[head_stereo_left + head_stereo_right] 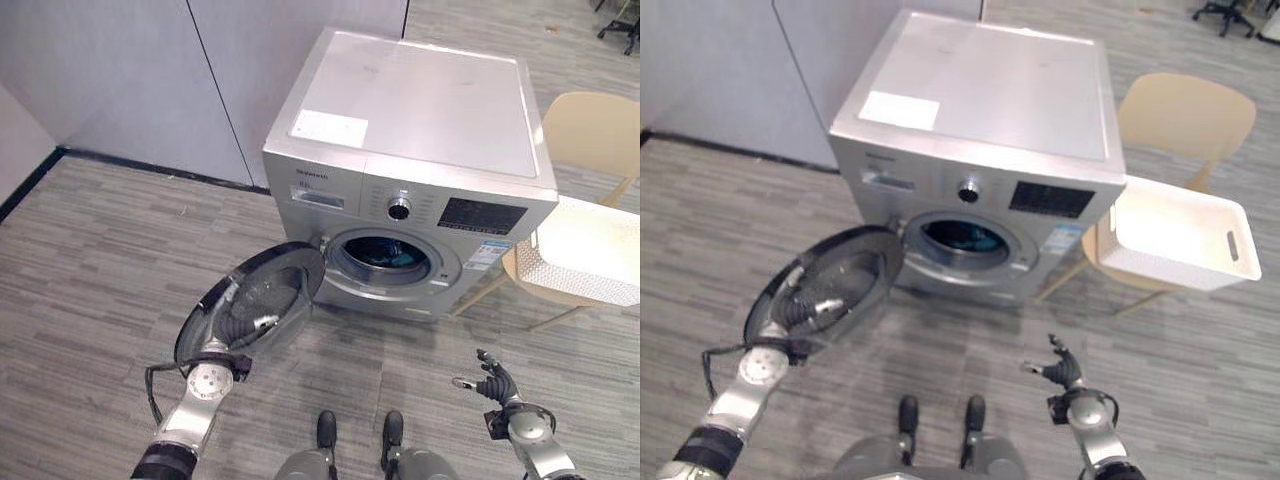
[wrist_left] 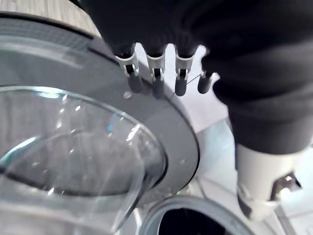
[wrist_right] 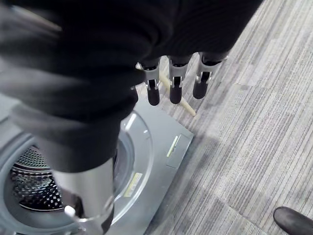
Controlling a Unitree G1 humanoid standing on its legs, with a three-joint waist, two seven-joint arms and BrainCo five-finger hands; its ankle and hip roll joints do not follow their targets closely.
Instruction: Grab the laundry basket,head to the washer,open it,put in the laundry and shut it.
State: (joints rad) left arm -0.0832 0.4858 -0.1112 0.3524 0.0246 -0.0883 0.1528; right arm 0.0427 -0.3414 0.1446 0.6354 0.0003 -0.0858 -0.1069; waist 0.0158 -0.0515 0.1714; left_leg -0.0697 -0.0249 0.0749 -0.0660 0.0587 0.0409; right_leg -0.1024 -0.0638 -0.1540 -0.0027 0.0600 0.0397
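The silver front-loading washer (image 1: 420, 110) stands ahead with its round glass door (image 1: 255, 305) swung open to the left. Dark blue laundry (image 1: 395, 258) lies inside the drum (image 3: 34, 188). My left hand (image 1: 250, 323) is behind the door and shows through the glass. Its straight fingers (image 2: 156, 78) move free near the door's grey rim (image 2: 166, 127). My right hand (image 1: 495, 382) hovers open over the floor, right of the opening, and holds nothing. The white laundry basket (image 1: 590, 250) sits on a beige chair (image 1: 595, 130) to the washer's right.
Grey partition walls (image 1: 120, 70) stand behind and left of the washer. The chair's legs (image 3: 182, 104) reach the floor close to the washer's lower right corner. Striped grey carpet (image 1: 90, 260) spreads out to the left and in front.
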